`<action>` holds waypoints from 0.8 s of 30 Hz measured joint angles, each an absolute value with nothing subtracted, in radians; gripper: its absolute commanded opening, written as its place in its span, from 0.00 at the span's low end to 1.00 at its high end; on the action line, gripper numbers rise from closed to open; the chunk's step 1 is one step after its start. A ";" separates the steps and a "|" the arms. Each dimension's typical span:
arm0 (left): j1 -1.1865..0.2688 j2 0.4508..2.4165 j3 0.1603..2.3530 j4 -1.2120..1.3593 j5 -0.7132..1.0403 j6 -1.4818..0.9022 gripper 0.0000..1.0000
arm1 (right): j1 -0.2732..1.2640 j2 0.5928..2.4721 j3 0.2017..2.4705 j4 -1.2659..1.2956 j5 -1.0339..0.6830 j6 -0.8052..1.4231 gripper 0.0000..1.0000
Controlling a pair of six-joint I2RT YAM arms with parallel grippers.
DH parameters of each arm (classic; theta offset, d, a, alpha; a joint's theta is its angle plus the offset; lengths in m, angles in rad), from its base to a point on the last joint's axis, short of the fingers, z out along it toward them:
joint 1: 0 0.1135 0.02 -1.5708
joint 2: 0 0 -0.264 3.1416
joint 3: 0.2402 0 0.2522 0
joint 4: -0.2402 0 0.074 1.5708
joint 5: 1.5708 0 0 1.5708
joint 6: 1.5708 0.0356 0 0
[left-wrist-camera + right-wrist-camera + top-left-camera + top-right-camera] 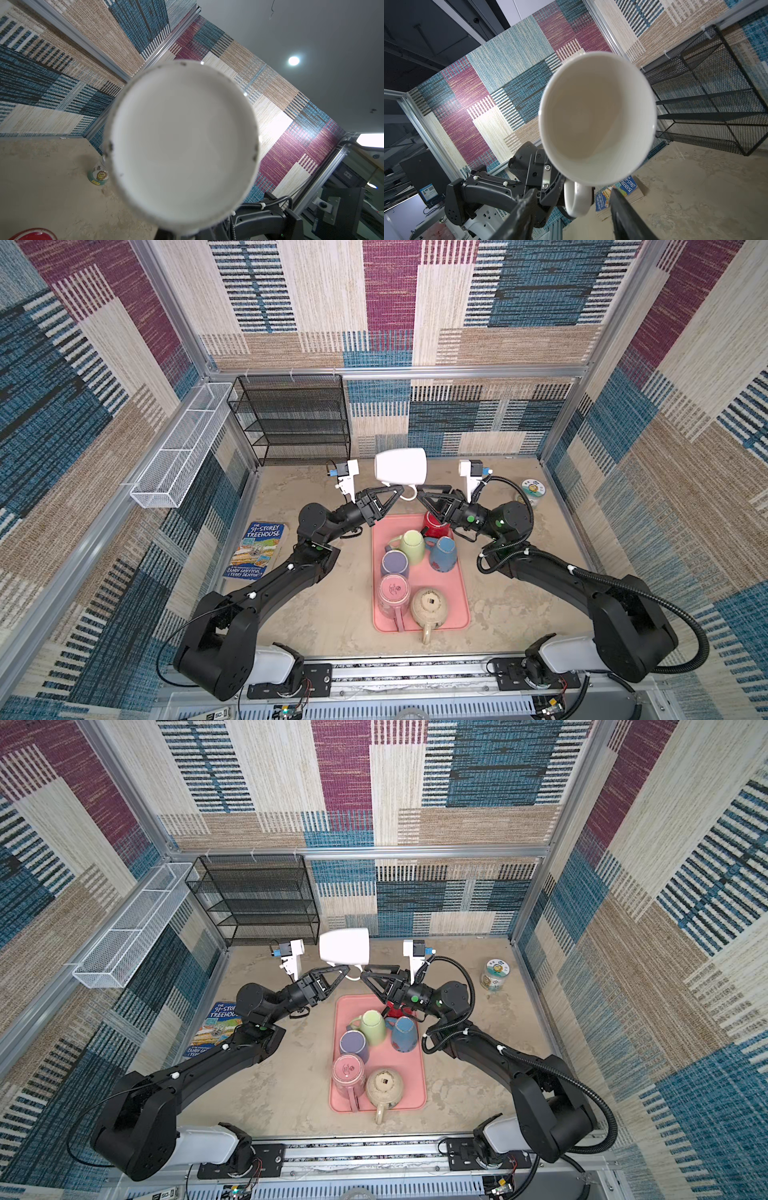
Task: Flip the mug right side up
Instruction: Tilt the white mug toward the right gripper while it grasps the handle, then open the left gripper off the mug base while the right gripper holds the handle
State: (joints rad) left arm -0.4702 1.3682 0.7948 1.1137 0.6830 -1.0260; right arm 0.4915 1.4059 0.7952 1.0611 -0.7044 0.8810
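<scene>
The white ceramic mug (401, 470), held sideways by its handle (578, 199) in the clamped left gripper (400, 489), should be released only once the part-open right gripper (419, 491) is closed firmly.

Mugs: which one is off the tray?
The white mug, held sideways in the air by the left gripper; the others all sit on the pink tray.

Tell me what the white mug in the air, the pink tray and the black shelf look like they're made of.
The white mug: likely glazed ceramic, glossy; bright glints on the rim, rough speckled foot ring in the left wrist view.
The pink tray: probably moulded plastic, matte; even colour, rounded corners, raised lip.
The black shelf: metal mesh, dark coated; see-through grid on thin rods.
</scene>
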 measured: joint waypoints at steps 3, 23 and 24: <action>-0.475 1.366 0.797 1.127 0.685 -1.026 0.00 | 0.492 1.426 0.815 1.052 -0.709 0.890 0.50; -0.506 1.454 0.802 1.235 0.659 -1.025 0.00 | 0.491 1.493 0.871 1.097 -0.769 0.990 0.10; -0.506 1.456 0.802 1.240 0.658 -1.025 0.00 | 0.491 1.493 0.873 1.097 -0.772 0.995 0.04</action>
